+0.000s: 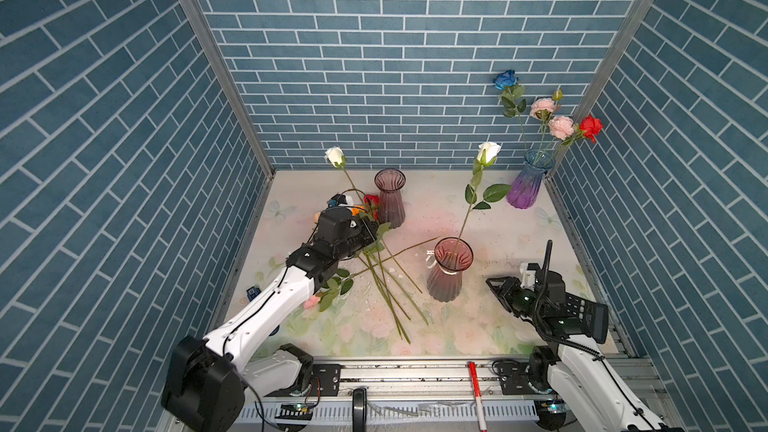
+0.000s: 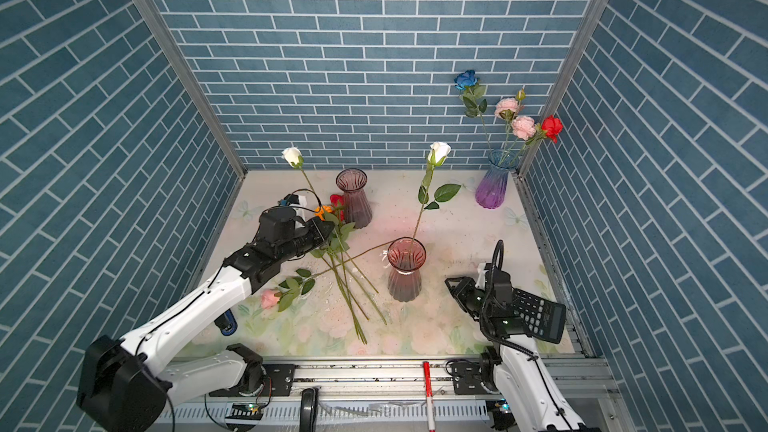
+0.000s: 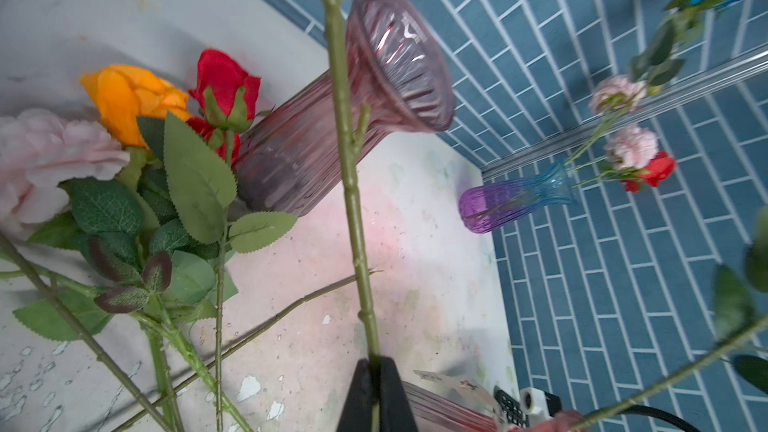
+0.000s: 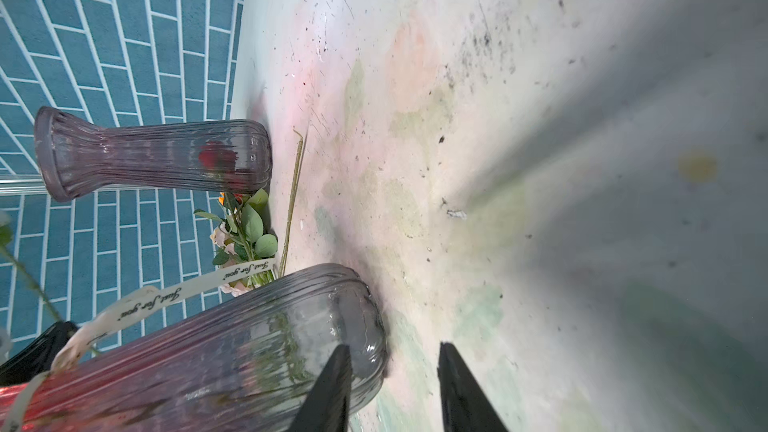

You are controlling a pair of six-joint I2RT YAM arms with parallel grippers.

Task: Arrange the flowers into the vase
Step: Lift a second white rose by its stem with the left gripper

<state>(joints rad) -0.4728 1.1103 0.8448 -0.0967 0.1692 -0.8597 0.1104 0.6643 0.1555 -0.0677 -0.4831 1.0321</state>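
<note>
My left gripper (image 3: pixel 374 371) is shut on the green stem (image 3: pixel 350 184) of a white rose (image 1: pixel 335 155), which stands up tilted above the loose flowers (image 1: pixel 386 284) lying on the table. Orange (image 3: pixel 129 101), red (image 3: pixel 224 81) and pink (image 2: pixel 269 298) blooms belong to that pile. Just behind it stands an empty purple-grey vase (image 1: pixel 390 197). The reddish vase (image 1: pixel 449 272) mid-table holds another white rose (image 1: pixel 488 153). My right gripper (image 4: pixel 390 351) is open, low beside that vase's base, with nothing between its fingers. A blue-purple vase (image 1: pixel 530 184) at the back right holds blue, pink and red flowers.
A black calculator (image 2: pixel 536 313) lies at the right next to my right arm. A red and white pen (image 1: pixel 476 392) rests on the front rail. Blue brick walls (image 1: pixel 374 76) close in the back and both sides.
</note>
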